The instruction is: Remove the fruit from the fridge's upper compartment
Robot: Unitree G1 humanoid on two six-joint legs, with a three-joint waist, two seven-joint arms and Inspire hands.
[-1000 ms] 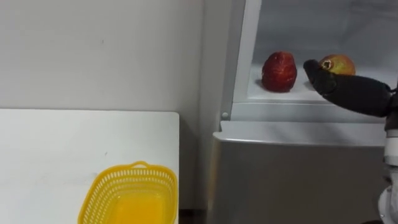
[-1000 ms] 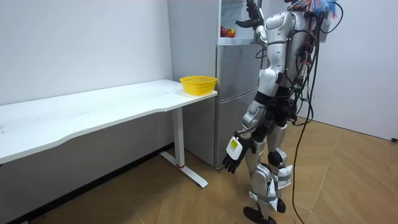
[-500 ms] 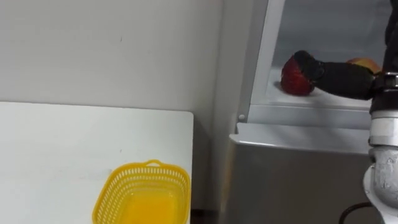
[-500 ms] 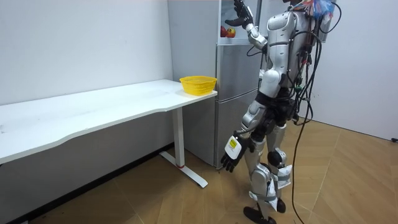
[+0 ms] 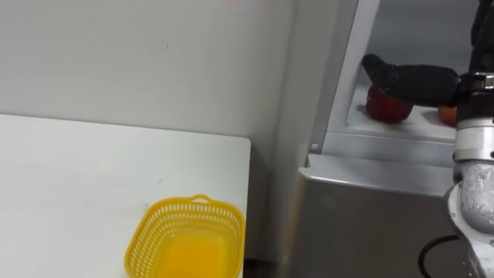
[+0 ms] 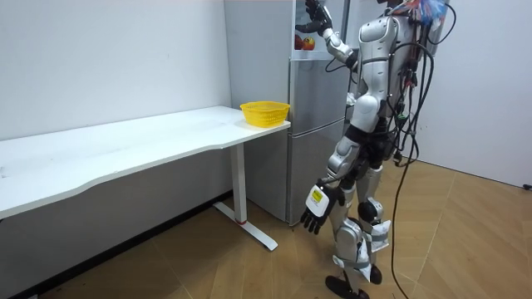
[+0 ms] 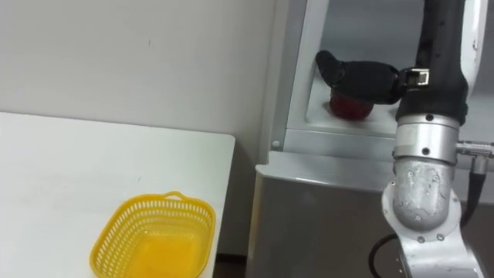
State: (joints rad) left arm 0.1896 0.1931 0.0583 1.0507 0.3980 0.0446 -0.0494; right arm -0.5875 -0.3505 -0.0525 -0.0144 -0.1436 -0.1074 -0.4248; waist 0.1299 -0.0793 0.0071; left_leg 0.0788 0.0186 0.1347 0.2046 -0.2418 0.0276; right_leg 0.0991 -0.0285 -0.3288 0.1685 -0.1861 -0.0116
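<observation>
A red fruit (image 5: 388,110) lies on the shelf of the open upper fridge compartment (image 5: 401,130). A second, orange-red fruit (image 5: 448,115) lies to its right, mostly behind my wrist. My right hand (image 5: 407,79) reaches in from the right and lies over the top of the red fruit, its thumb stretched out to the left and its fingers pointing up, not curled round it. In the right eye view the right hand (image 7: 361,77) covers most of the red fruit (image 7: 349,109). I stand facing the fridge. My left hand (image 6: 316,214) hangs open beside my thigh.
A yellow plastic basket (image 5: 187,241) stands at the near right corner of the white table (image 5: 77,170), just left of the fridge. The grey lower fridge door (image 5: 363,220) is shut below the open compartment. A white wall runs behind the table.
My right hand has moved left, from beside the orange-red fruit to over the red one. The eye view has shifted, so the fridge sits further right in it.
</observation>
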